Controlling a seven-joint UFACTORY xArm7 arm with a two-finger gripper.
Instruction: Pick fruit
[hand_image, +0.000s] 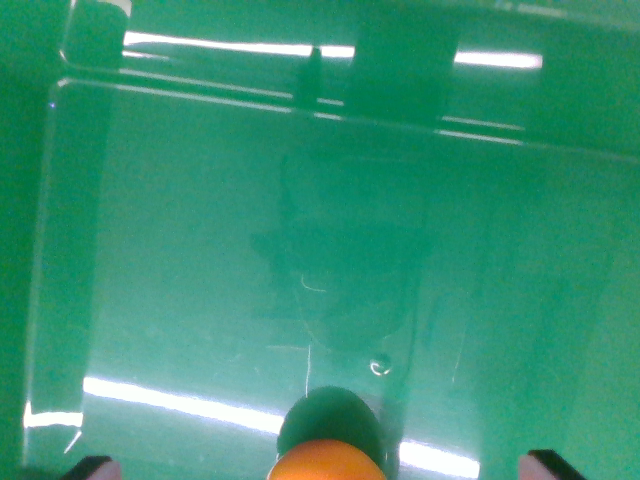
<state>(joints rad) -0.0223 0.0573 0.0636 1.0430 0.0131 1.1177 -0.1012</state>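
orange fruit (328, 461) sits between the wide-spread pincer (325, 466) tips above a green bin (300, 200). closing off-centre could roll the round fruit out.

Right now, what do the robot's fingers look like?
Only the gripper's two fingertips peek in at the bottom corners of the wrist view. They look like dark, blocky wedges with a pale pinkish edge. No cables or markings show.
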